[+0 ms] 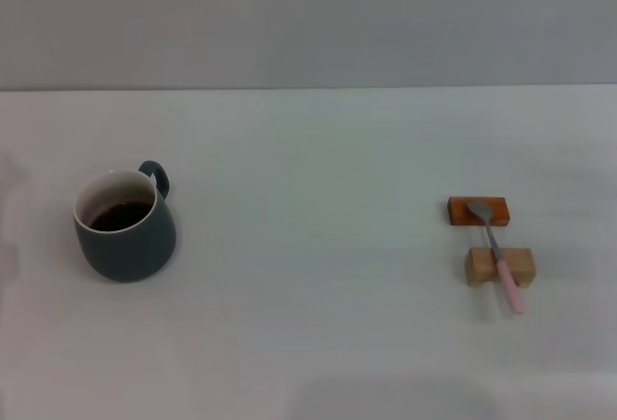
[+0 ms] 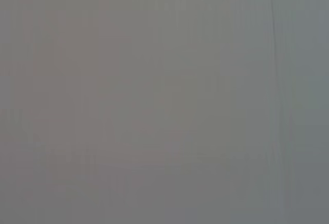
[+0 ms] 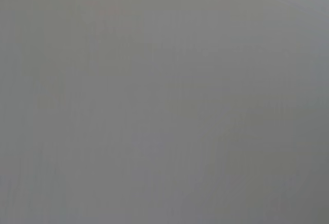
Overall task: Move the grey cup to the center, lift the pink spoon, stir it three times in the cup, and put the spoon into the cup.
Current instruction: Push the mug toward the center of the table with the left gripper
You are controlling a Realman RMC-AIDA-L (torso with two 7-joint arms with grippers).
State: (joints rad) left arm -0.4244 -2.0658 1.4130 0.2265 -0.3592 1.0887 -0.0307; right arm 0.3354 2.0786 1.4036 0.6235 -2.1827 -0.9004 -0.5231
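Note:
In the head view the grey cup [image 1: 125,226] stands upright at the left of the white table [image 1: 308,247]. It is squat and dark blue-grey, white inside, with dark liquid in it and its loop handle turned to the far right. At the right lies the pink spoon [image 1: 499,256]: its silver bowl rests on an orange block and its pale pink handle crosses a pale wooden block, pointing toward me. Neither gripper shows in any view; both wrist views hold only a plain grey surface.
An orange block [image 1: 478,210] and a pale wooden block [image 1: 499,266] sit under the spoon at the right. A grey wall rises behind the table's far edge. Bare table stretches between the cup and the spoon.

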